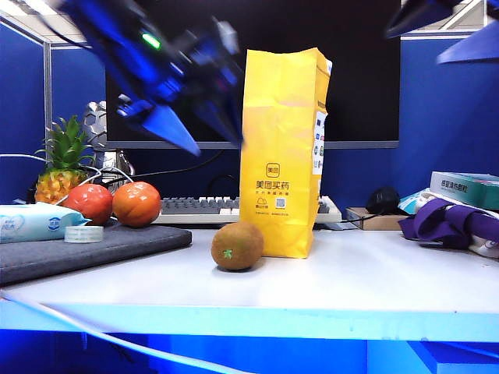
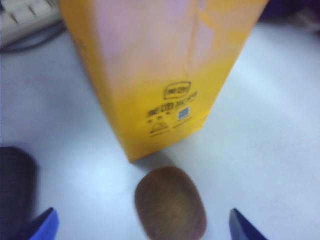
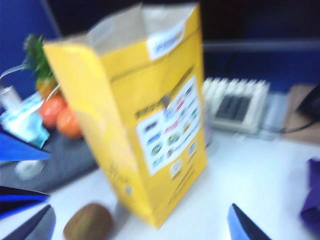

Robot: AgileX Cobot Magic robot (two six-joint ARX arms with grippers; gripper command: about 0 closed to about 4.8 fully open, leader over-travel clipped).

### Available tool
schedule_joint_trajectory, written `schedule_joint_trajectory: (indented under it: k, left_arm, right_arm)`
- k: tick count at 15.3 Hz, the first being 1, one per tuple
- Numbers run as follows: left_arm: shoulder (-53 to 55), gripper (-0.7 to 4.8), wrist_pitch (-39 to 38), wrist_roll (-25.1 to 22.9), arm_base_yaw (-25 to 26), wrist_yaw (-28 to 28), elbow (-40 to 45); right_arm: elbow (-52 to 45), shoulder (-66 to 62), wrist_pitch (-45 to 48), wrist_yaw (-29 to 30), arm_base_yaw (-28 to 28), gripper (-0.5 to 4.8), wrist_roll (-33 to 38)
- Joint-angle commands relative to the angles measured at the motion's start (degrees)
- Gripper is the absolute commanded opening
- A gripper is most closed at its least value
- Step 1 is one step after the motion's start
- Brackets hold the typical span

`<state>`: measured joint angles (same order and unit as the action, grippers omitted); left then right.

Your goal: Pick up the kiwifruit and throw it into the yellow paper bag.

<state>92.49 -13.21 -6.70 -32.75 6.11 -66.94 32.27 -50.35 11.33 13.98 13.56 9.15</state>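
Observation:
The brown fuzzy kiwifruit (image 1: 237, 246) lies on the white table, just in front of the left corner of the tall yellow paper bag (image 1: 283, 148), which stands upright with its top open. My left gripper (image 1: 207, 136) hangs blurred in the air above and left of the kiwifruit, and it is open. In the left wrist view the kiwifruit (image 2: 170, 202) lies between the spread blue fingertips (image 2: 45, 224), below the bag (image 2: 160, 70). My right gripper (image 1: 448, 31) is high at the upper right, open and empty. The right wrist view shows the bag (image 3: 150, 115) and the kiwifruit (image 3: 88, 221).
Two red tomatoes (image 1: 92, 202) (image 1: 136, 203), a small pineapple (image 1: 62, 164), a wipes pack (image 1: 35, 222) and a tape roll (image 1: 83, 233) sit at the left on a dark mat (image 1: 117, 245). A keyboard (image 1: 203, 207) lies behind. Purple cloth (image 1: 452, 222) and a box (image 1: 468, 187) are at the right.

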Motion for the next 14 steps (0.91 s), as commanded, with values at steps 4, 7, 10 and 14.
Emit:
schedule_joint_trajectory:
  k: [4,7,10,14]
  left_arm:
    - [8.0,4.79,-4.74,2.91,-3.48,-4.94,-3.72]
    - [9.27,4.79,-3.43,4.28,-4.02,-4.92,-3.78]
    - [10.93,4.79,-3.02,6.84,-4.04,-4.35,-3.76]
    - [12.79,4.79,-2.8,8.52,-4.09,-3.26,-3.78]
  right_arm:
    - [0.2,-3.37,-11.5,1.7,0.0,4.79,-5.38]
    - [0.2,-3.65,-14.08,7.56,0.46,4.79,-5.27]
    - [0.2,-3.65,-14.27,10.19,1.36,4.79,-5.07]
    - [0.2,-3.65,-13.92,10.38,1.73,4.79,-5.11]
